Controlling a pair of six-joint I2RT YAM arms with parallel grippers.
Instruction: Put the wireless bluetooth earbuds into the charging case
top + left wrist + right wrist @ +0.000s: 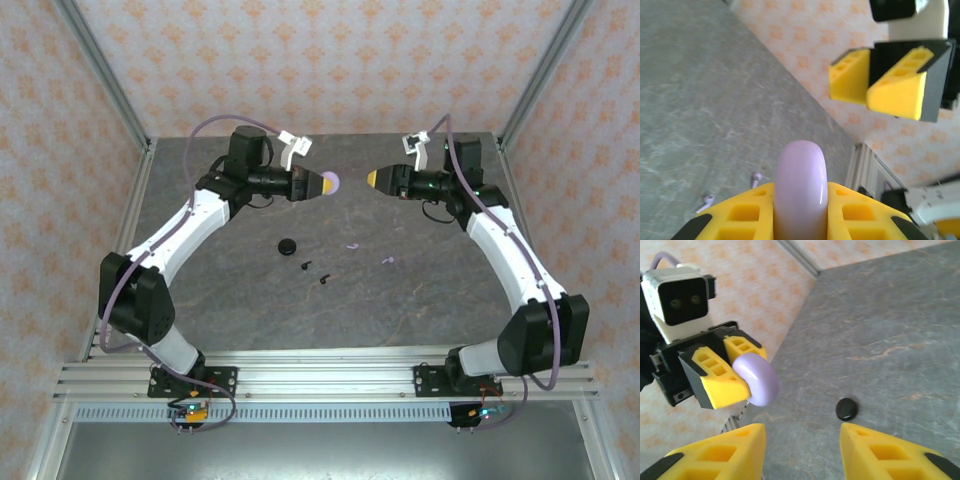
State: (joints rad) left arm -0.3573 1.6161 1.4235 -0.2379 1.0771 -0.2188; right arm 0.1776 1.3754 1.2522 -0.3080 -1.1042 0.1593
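Note:
My left gripper [322, 184] is raised above the table's far middle, shut on a closed, round, pale lavender charging case [331, 183] that sticks out edge-on between its yellow fingers [800, 185]. Facing it, a short gap away, my right gripper [372, 179] stands open with nothing between its fingers [802, 450]; the case [757, 379] shows ahead of it. Two lavender earbuds [352, 246] [388, 261] and two black earbuds [305, 265] [324, 279] lie loose on the table's middle. The lavender earbuds also show below the case [756, 178] [705, 202].
A closed round black case [288, 246] lies on the grey table, left of the earbuds, and shows below my left gripper. Patterned walls with metal posts [135, 120] close in the table on three sides.

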